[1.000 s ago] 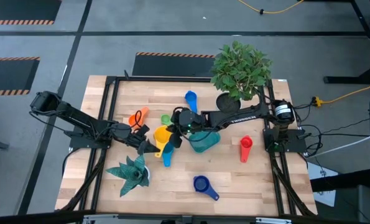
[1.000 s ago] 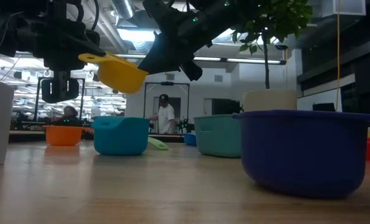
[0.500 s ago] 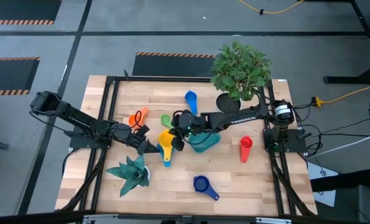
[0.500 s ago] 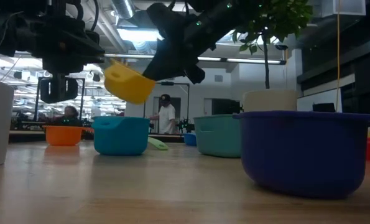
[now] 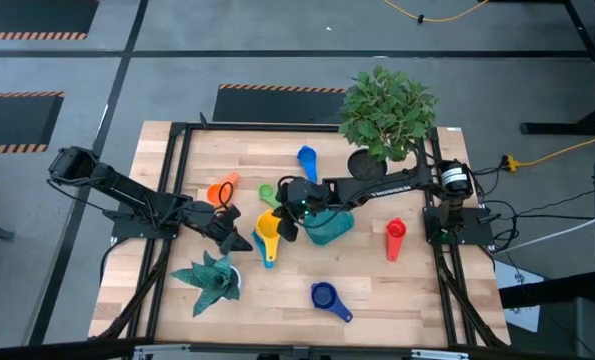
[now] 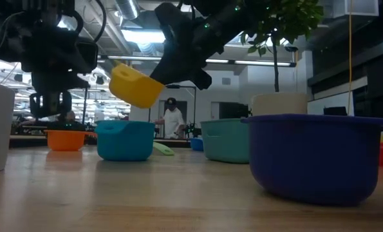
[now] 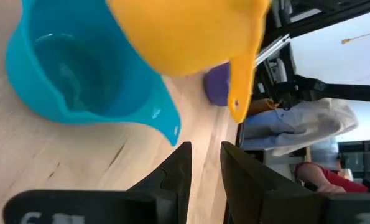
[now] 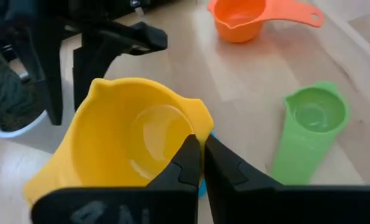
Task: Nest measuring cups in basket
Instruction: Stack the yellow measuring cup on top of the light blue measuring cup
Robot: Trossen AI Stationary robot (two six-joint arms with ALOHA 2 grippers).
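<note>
My right gripper (image 5: 289,222) is shut on a yellow measuring cup (image 5: 266,224) and holds it in the air over a light blue cup (image 5: 269,252), which stands on its base on the table. The teal basket (image 5: 329,228) stands just right of them. My left gripper (image 7: 203,165) is open beside the yellow cup's handle (image 7: 240,81), with nothing between its fingers. Orange (image 5: 220,190), green (image 5: 267,192), mid blue (image 5: 307,158), red (image 5: 395,236) and dark blue (image 5: 327,297) cups lie around on the table. My right gripper pinches the yellow cup's rim (image 8: 200,132) on the side away from the handle, one finger (image 8: 186,158) inside the bowl and one outside. The fingers come slanting down from the table's right. The cup (image 6: 134,85) hangs tilted, clear of the table and of the light blue cup (image 6: 123,140).
A leafy plant in a pot (image 5: 387,110) stands at the far right behind the right arm. A small spiky plant in a white pot (image 5: 212,275) stands near the front left, close to my left gripper. Bare wood lies along the near edge.
My left gripper has let go of the yellow cup's handle and tipped away toward the table's left. The yellow cup, level before, has swung toward the right gripper and now hangs tilted from it alone.
</note>
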